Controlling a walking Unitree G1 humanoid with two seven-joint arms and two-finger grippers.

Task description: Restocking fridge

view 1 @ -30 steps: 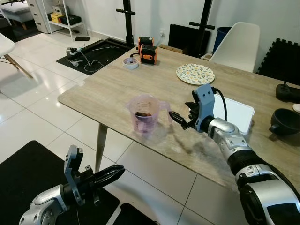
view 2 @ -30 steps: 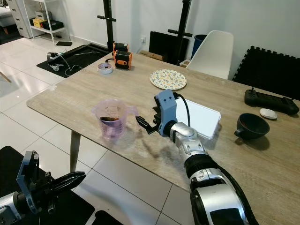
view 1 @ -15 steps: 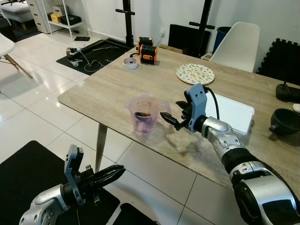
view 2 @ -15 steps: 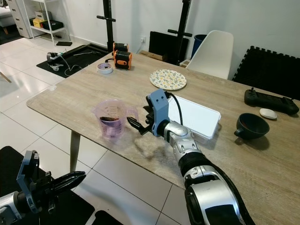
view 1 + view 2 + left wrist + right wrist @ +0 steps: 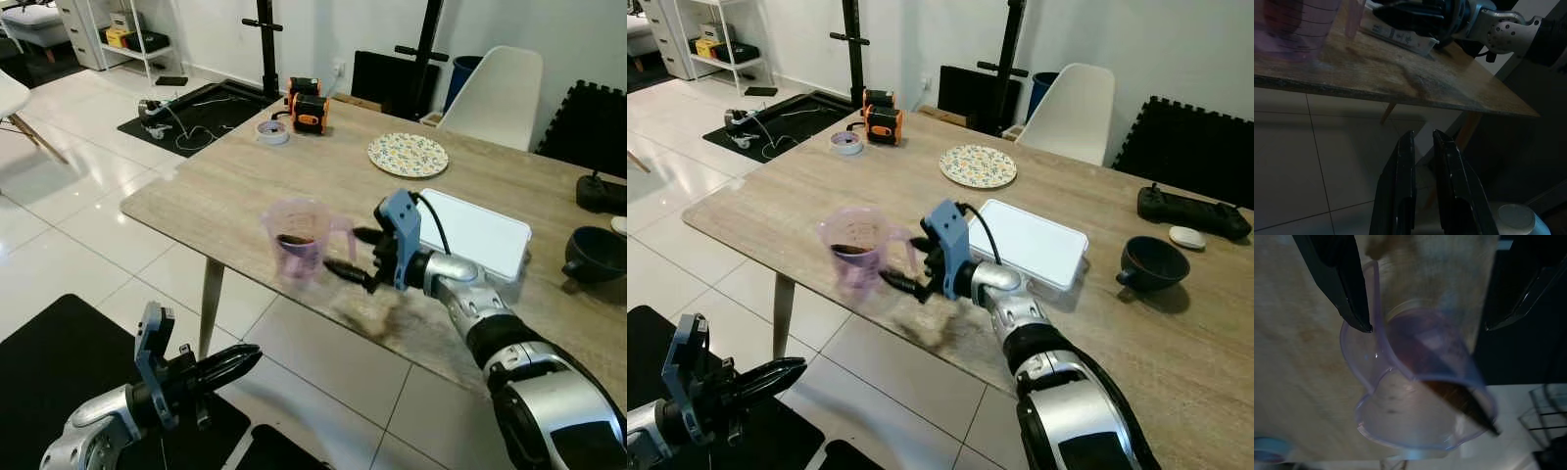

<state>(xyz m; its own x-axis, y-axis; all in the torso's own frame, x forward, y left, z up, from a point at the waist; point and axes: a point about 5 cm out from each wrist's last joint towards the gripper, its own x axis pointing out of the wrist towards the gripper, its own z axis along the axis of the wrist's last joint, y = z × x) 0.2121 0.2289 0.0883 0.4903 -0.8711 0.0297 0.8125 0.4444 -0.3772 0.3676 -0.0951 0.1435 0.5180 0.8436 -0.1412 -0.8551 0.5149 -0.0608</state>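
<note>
I see a wood-grain table [image 5: 245, 186] over a white tiled floor [image 5: 59, 225], with a black mat [image 5: 59, 362] at the near left. On the far side of the table sit a floral plate [image 5: 409, 154], a tape roll [image 5: 273, 131] and two orange-black tape measures [image 5: 308, 104]. A white tray [image 5: 472, 232] lies right of centre, a dark bowl [image 5: 594, 254] at the far right. A white chair [image 5: 495, 96] stands behind the table; a shelf unit [image 5: 127, 29] is at the far left of the room.

The translucent purple measuring jug [image 5: 298, 238] stands near the near edge of the table, with dark contents low inside; its outline is blurred.

Right gripper [image 5: 354, 255]: reaching left toward the jug, its handle side. Jaws spread wide. In the right wrist view the two black fingers [image 5: 1337, 276] straddle the jug, one tip at the rim; I cannot tell if it touches. Nothing is clamped.

Left gripper [image 5: 230, 364]: low, slightly above table height, over the floor at the near left. Fingers [image 5: 1400, 191] nearly together, a narrow gap between them, holding nothing.
</note>
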